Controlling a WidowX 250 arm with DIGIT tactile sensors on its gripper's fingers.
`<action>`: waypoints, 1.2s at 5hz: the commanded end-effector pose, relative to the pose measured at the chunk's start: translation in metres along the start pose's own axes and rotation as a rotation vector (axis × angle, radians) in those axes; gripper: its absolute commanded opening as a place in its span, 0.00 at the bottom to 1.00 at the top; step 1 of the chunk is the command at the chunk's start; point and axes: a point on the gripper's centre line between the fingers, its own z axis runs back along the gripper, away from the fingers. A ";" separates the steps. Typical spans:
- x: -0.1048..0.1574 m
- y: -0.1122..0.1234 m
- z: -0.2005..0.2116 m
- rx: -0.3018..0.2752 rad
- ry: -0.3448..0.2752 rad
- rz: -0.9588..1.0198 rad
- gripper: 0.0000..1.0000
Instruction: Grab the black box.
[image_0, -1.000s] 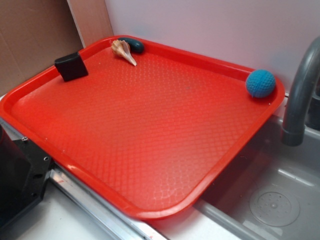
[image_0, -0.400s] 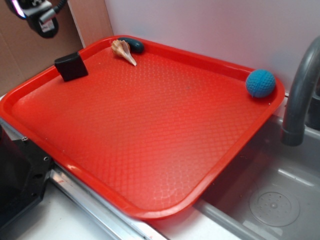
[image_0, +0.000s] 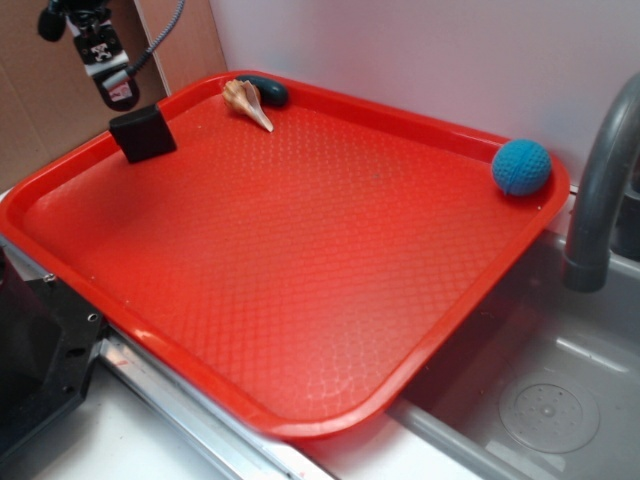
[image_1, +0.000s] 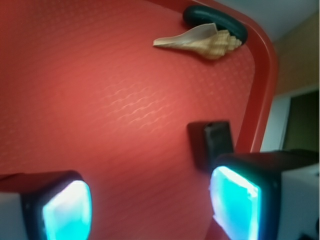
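- The red plastic tray (image_0: 300, 330) with textured surface carries four things.
- A small matte black box (image_0: 143, 134) sits near its left rim.
- A beige spiral seashell (image_0: 247, 102) touches a dark rounded oval object (image_0: 266, 89) at the far corner.
- A blue knitted ball (image_0: 521, 166) rests in the right corner.

black box (image_0: 143, 134) hemmed by tray rim (image_0: 60, 172) — inward side open

Gripper (image_0: 115, 92): black body, white plate with dark dots, red mark at its 6 o'clock tip. Grey cable (image_0: 165, 35) exits at 2 o'clock. Pads (image_1: 67, 210) glow cyan, black-framed.
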 end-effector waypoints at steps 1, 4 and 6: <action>0.023 0.036 -0.002 0.015 0.017 -0.035 1.00; 0.027 0.055 -0.044 0.043 0.131 -0.028 1.00; 0.031 0.059 -0.067 0.100 0.147 -0.025 1.00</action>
